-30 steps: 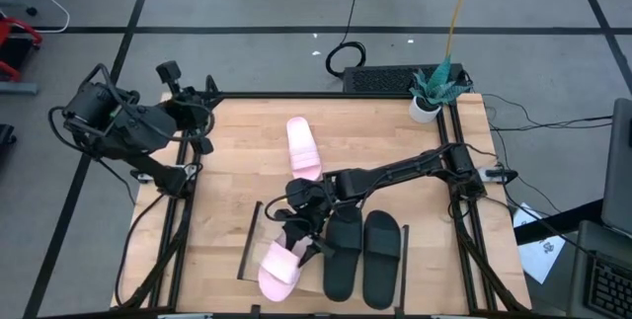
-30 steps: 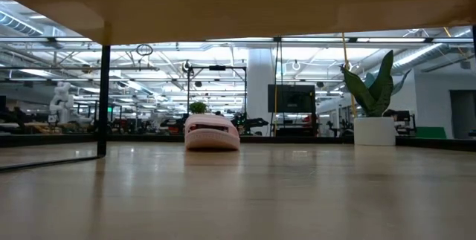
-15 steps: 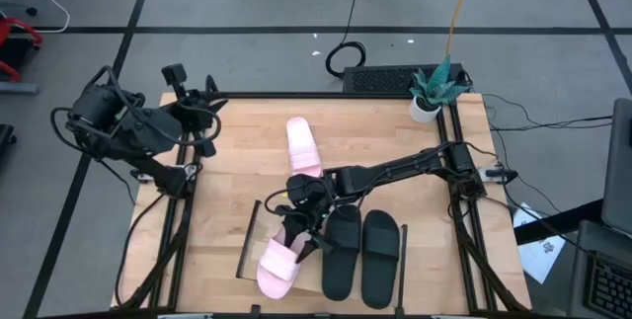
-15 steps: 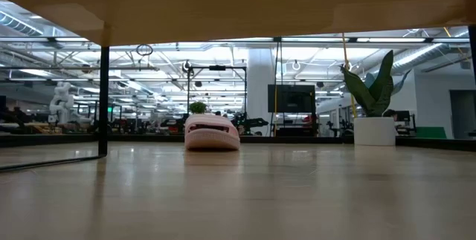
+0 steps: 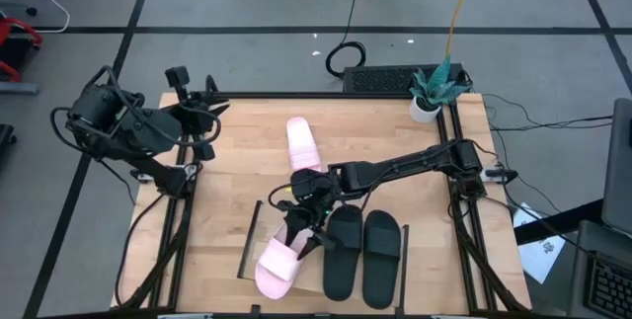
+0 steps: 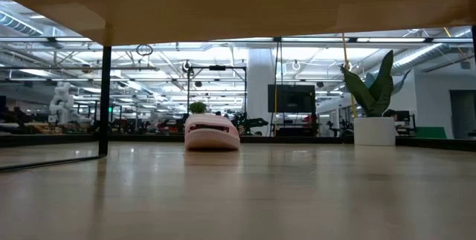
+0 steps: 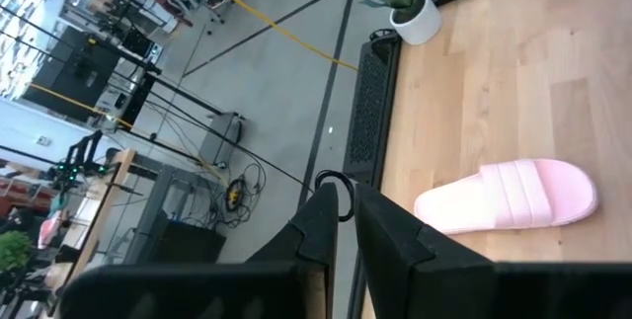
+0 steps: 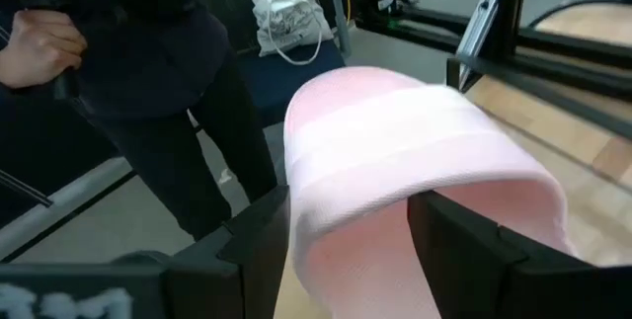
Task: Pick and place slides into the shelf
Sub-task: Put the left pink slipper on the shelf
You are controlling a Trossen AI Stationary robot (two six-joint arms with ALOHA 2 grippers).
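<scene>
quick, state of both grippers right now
left gripper: shut, empty, parked at the table's far left corner.
right gripper: jaws half open around the strap of a pink slide at the shelf.

The table (image 5: 227, 161) is being lit evenly from overhead, and only soft, short shadows are being cast beside the black slides (image 5: 363, 255). In the low view, the near tabletop is being blurred while bright ceiling strips are being reflected on it as pale glare. The pink slide (image 8: 415, 161) is being rendered soft and out of focus in the right wrist view, where the person (image 8: 118, 72) is being left dim
</scene>
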